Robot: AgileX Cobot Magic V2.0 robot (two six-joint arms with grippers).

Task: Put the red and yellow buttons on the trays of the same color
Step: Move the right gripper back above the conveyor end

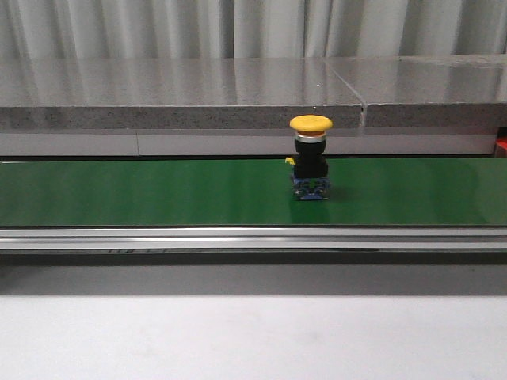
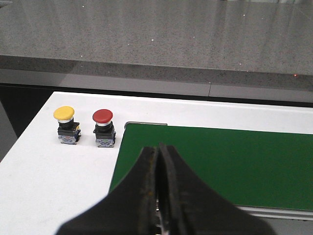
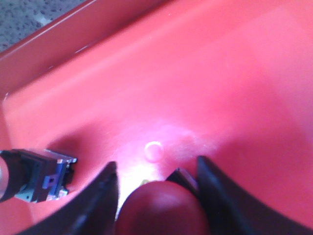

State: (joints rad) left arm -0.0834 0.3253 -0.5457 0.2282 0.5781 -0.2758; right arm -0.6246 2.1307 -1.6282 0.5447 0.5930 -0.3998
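Right hand (image 3: pixel 159 188) low inside red tray (image 3: pixel 220 88), fingers spread around red button (image 3: pixel 164 208) — whether gripped or not, contact unclear. Left hand (image 2: pixel 157 161) clenched, empty. Yellow button (image 1: pixel 310 157) upright on green belt (image 1: pixel 142 191). Buttons rigid, light, top-heavy; smooth cap slippery, so grip black body.

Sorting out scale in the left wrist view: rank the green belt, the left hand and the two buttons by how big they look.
1. Green belt
2. Left hand, enlarged by nearness to the camera
3. Yellow button and red button, which look alike
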